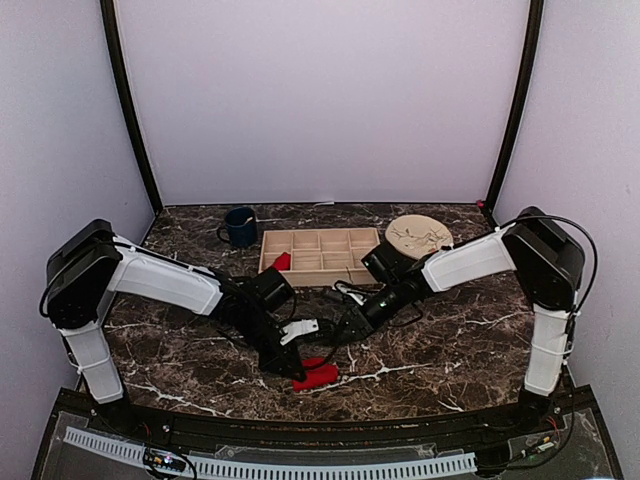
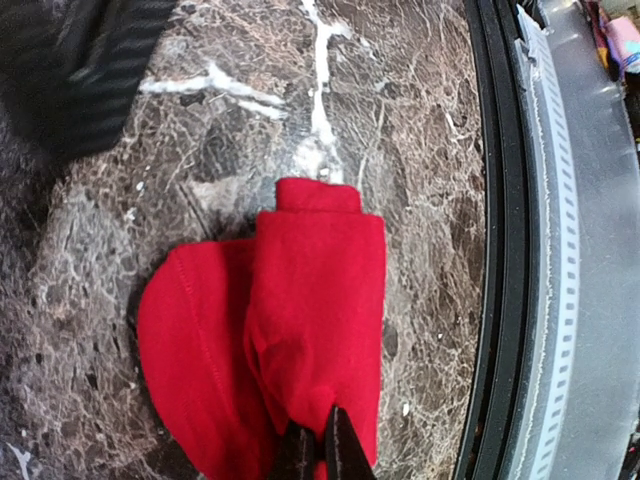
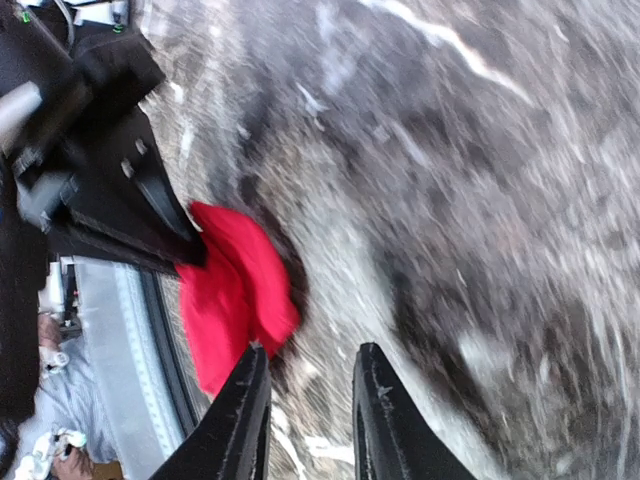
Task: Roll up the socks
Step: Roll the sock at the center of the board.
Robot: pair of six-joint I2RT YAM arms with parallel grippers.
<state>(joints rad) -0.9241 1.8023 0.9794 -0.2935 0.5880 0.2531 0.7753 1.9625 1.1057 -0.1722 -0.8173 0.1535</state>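
Red fabric, folded over on itself: one sock (image 1: 320, 375) (image 2: 300, 320) (image 3: 235, 290) lies on the dark marbled table (image 1: 460, 340), at 6 o'clock in the top view and close to the near edge. From the left wrist, a narrower doubled layer lies over a wider rounded one, with a small end sticking out at 12 o'clock.

The left end effector (image 1: 297, 370) (image 2: 318, 428) is pinched together on the sock's fabric at the 6 o'clock end of that view. The right end effector (image 1: 338, 333) (image 3: 312, 352) has its fingers apart, with only bare table between them. Its own wrist view is blurred. One finger (image 3: 245, 410) meets the sock's edge there, but I cannot tell whether it touches.

The second sock (image 1: 282, 262) sits in the near-left corner compartment of the wooden tray (image 1: 310, 232), at about 11 o'clock from the first. A dark blue mug (image 1: 240, 227) stands just beside the tray at its 10 o'clock. A round tan plate (image 1: 418, 235) lies at its 2 o'clock, partly behind the right arm.
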